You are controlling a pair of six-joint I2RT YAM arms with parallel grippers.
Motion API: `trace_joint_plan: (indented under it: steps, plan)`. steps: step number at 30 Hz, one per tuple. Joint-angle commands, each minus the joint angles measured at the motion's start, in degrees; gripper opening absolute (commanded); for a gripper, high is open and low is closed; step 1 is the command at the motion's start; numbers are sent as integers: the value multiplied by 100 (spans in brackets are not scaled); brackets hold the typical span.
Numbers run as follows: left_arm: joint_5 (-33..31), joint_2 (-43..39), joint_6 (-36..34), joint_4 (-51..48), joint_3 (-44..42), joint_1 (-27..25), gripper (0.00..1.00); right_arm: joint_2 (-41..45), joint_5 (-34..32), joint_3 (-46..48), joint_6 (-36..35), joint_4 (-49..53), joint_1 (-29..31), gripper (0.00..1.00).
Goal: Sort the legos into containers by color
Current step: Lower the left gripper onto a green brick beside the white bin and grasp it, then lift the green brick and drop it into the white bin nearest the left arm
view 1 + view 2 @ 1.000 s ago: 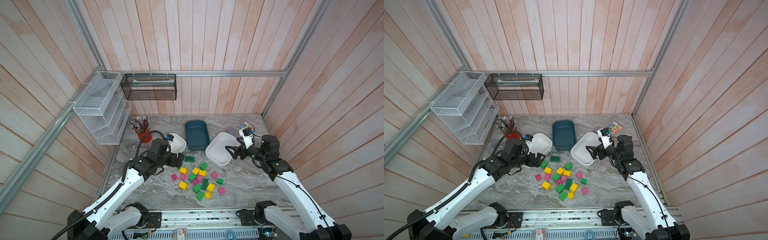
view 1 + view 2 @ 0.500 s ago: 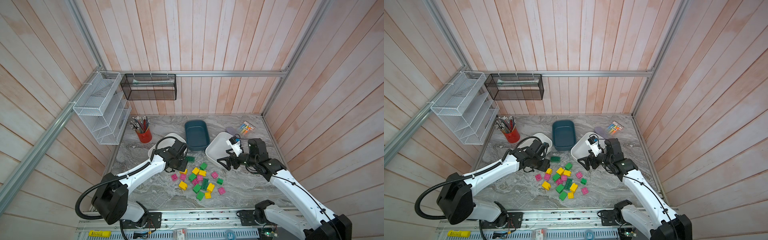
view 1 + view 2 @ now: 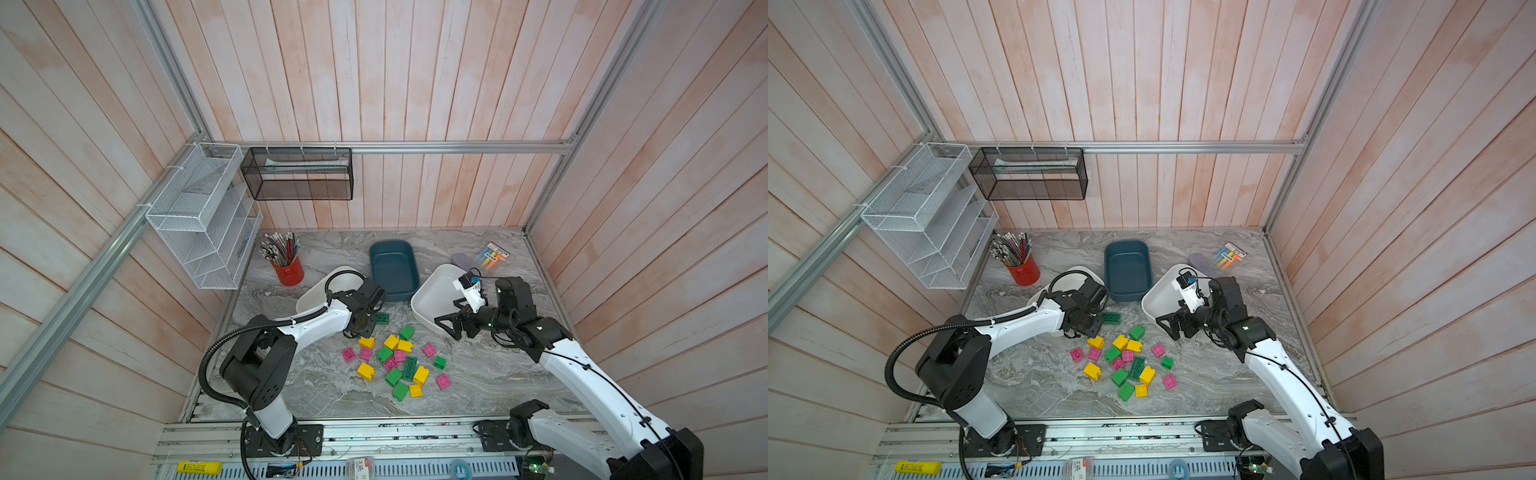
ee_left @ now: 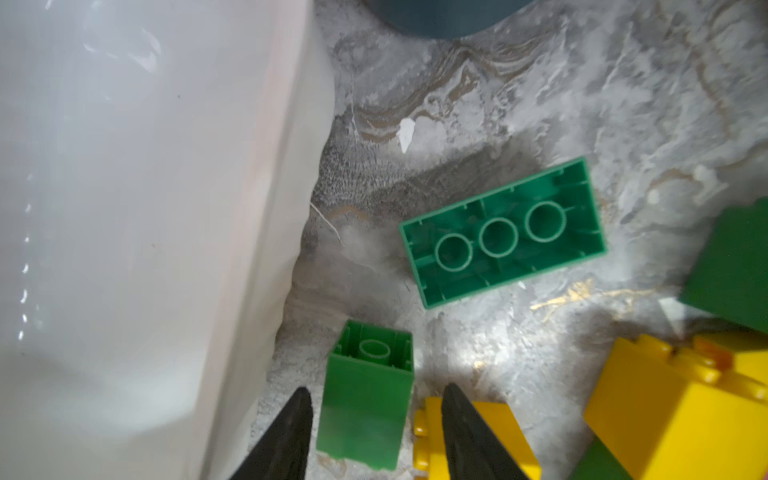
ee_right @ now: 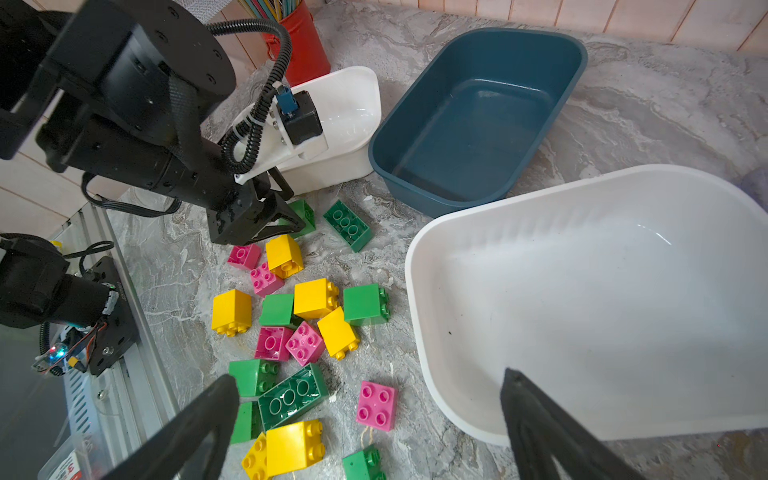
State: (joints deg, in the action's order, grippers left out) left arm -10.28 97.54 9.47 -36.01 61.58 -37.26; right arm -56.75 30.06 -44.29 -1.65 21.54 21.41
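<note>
1. The left white tub (image 4: 145,208) sits just beside the left gripper (image 4: 378,390). Its jaws are partly closed, one on each side of a small green brick (image 4: 368,415) lying on its side on the table. A sliver of gap shows on each side, so nothing is clamped yet.
2. That brick looks light, rigid and glossy. The flat opposite walls are the place to pinch, since the studs and hollow end offer poor purchase. It may skid or twist on the smooth stone.
3. Near it, a long dark green brick (image 4: 503,232) lies hollow side up and is best taken across its narrow width.
4. The remaining pile (image 3: 395,361) lies loose in front of the empty teal tub (image 3: 392,266).
5. The right white tub (image 3: 436,291) is empty.
6. The right gripper (image 5: 370,375) hovers, spread wide and holding nothing.
</note>
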Motion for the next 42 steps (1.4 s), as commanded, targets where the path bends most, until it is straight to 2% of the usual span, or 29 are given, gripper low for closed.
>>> trace_joint_plan:
  steps: [1, 8, 16, 20, 26, 29, 33, 37, 42]
  plan:
    - [-242, 159, -87, 182, 49, 68, 48, 124, -97, 43, 16, 199, 41, 98]
    - [-63, 398, -36, 331, -50, 69, 45, 120, -106, 53, -28, 269, 42, 98]
    - [237, 271, 96, 285, -47, 67, 25, 85, -132, 26, -124, 266, 35, 98]
    - [211, -76, 150, -117, 277, 52, 25, 94, -202, -27, -186, 316, 28, 98]
    - [449, -603, 138, -1118, 1311, 98, 27, 107, -92, -113, -30, 109, 18, 98]
    - [651, -856, 190, -1390, 1558, 463, 27, 70, 91, -102, 49, -123, 12, 98]
    - [651, -1075, 48, -1186, 1322, 1192, 27, -67, 465, -97, 282, -541, 25, 98]
    - [650, -944, 2, -618, 887, 1884, 27, -225, 768, -115, 560, -973, 75, 98]
    - [756, -377, 146, 50, 751, 2203, 27, -447, 878, -158, 648, -1204, 251, 98]
